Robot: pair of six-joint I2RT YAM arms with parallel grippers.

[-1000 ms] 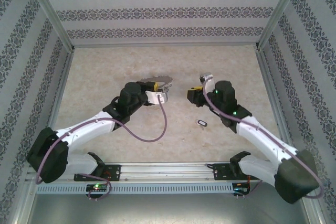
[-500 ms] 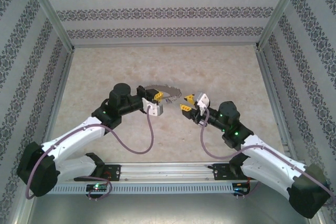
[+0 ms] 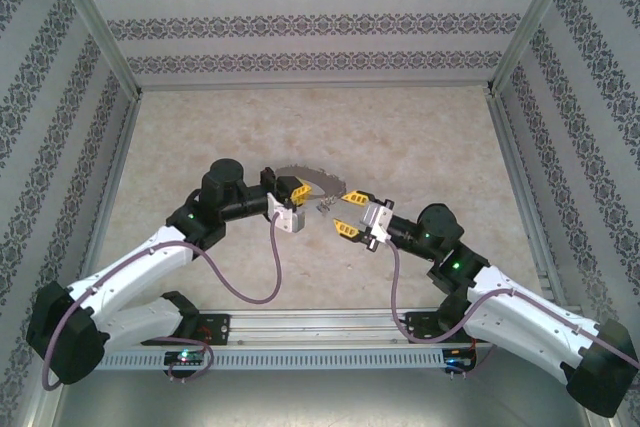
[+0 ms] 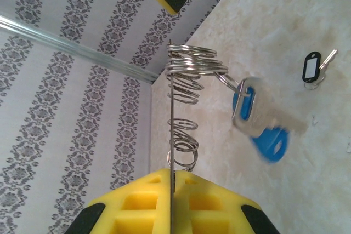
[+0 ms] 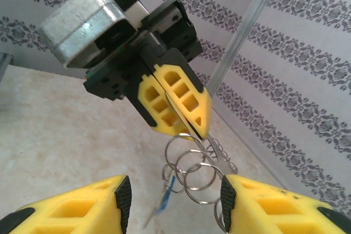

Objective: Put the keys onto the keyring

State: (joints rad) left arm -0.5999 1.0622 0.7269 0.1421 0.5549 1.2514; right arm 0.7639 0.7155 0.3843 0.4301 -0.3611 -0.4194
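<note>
We have the left arm [image 3: 150, 257] reaching in from near-left, forearm angled up to the middle of the bench [image 3: 420, 127], wrist turned so the left jaws point right. They're clamped tight on the keyring [image 4: 171, 135], its thin metal plate pinched edge-on between the yellow pads [image 4: 156, 184]. Small split rings [image 4: 189, 67] are strung along the plate's edge and one silver key with a blue tag dangles off them, blurred. The right arm [image 3: 520, 312] reaches from near-right, elbow low, wrist aimed left, so the two sets of jaws sit nearly nose to nose, just apart. The right jaws stand wide, gripping nothing; from the right wrist we see the split rings hanging in front of the gap between its fingers [image 5: 71, 212], contact not clear. One loose key [image 4: 327, 58] on a dark-rimmed tag [image 4: 311, 67] lies flat on the bench, well apart from the keyring.
</note>
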